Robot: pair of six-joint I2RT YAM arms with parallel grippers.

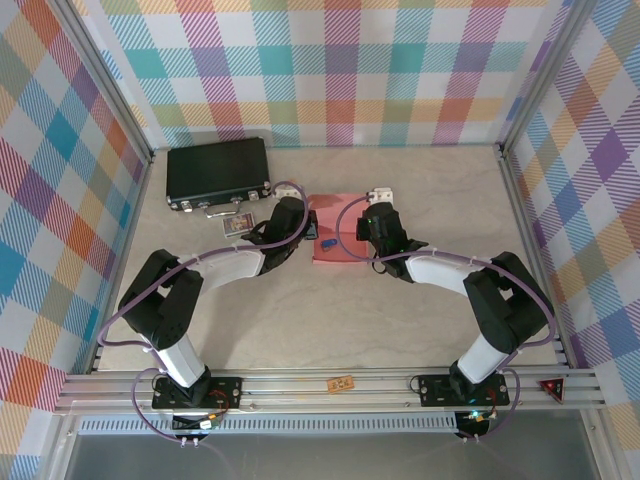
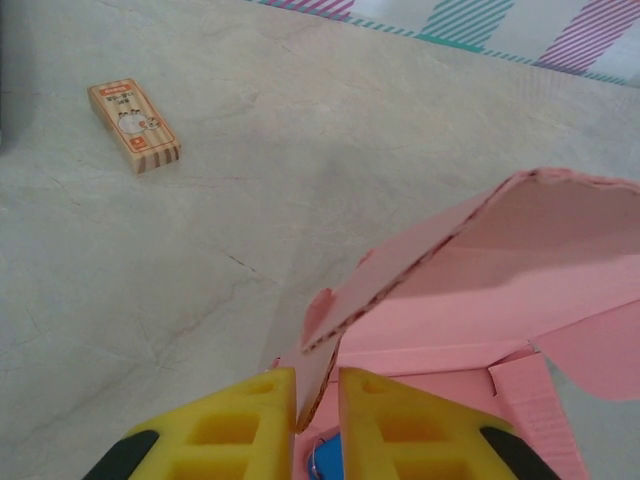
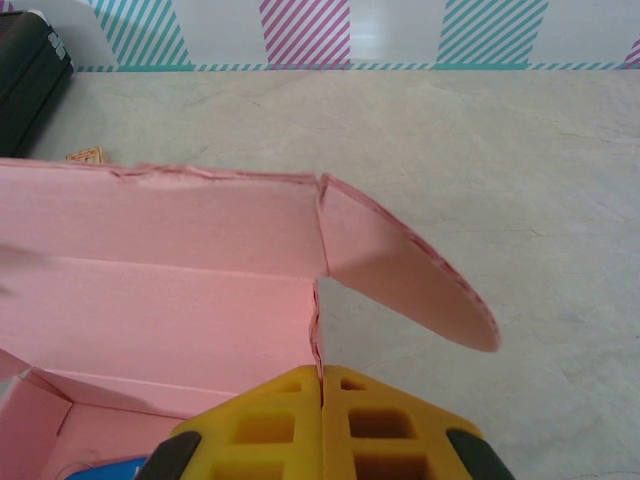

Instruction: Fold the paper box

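Note:
The salmon-pink paper box (image 1: 338, 208) lies partly folded at mid-table between both arms. In the left wrist view a raised flap of the paper box (image 2: 520, 250) runs down between my left gripper's (image 2: 318, 378) yellow fingers. The flap rests against the left finger, with a thin gap to the right one. From above, my left gripper (image 1: 305, 228) is at the box's left side. My right gripper (image 3: 322, 372) is shut on the upright edge of the paper box (image 3: 160, 270), beside a rounded flap that sticks out to the right. From above, my right gripper (image 1: 368, 228) is at the box's right side.
A black hard case (image 1: 218, 172) lies at the back left, with a tiny tan block (image 1: 237, 224) just off its right end and left of the box. A small blue thing (image 2: 325, 465) sits inside the box. A white piece (image 1: 382, 195) sits on the right gripper. Checked walls ring the table.

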